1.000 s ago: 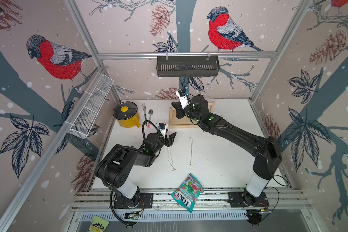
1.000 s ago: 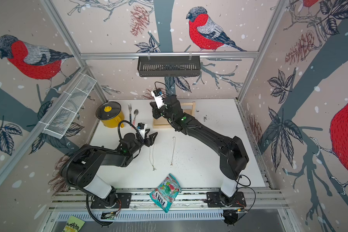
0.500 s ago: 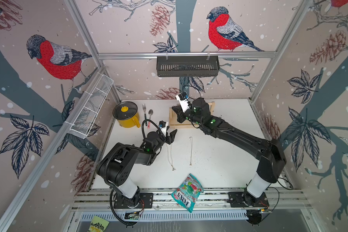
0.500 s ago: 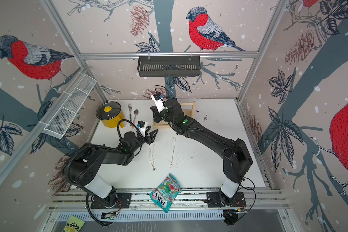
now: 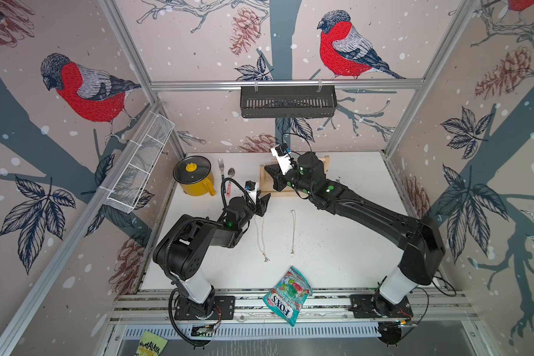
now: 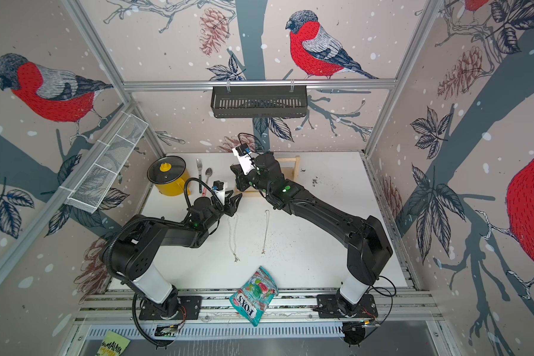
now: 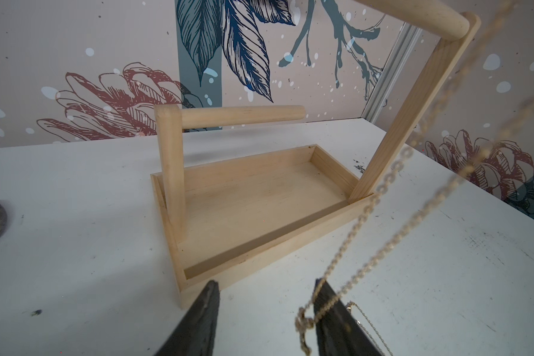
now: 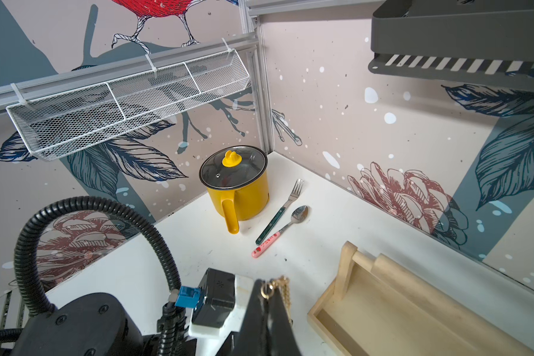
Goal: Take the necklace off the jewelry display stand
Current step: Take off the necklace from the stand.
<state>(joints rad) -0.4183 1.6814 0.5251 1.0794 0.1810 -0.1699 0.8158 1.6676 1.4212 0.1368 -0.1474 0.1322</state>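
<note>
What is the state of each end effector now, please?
Left end effector: open, gold necklace hanging beside one finger, not clamped.
Right end effector: closed on the gold necklace.

white necklace (image 6: 232,237) and thin chain (image 6: 265,231) lie side by side on the table (image 6: 321,262).

count log, all views.
necklaces: three: pearl strand (image 5: 261,234), thin chain (image 5: 293,231), gold chain (image 7: 386,184).
jewelry display stand (image 7: 259,203): one.
yellow lidded pot (image 5: 193,180): one.
fork (image 5: 221,168): one.
spoon (image 5: 230,172): one.
candy bag (image 5: 287,294): one.
white wire basket (image 5: 139,163): one.
black slotted shelf (image 5: 287,101): one.
robot arms: two, left arm (image 5: 198,237) and right arm (image 5: 376,215).
</note>
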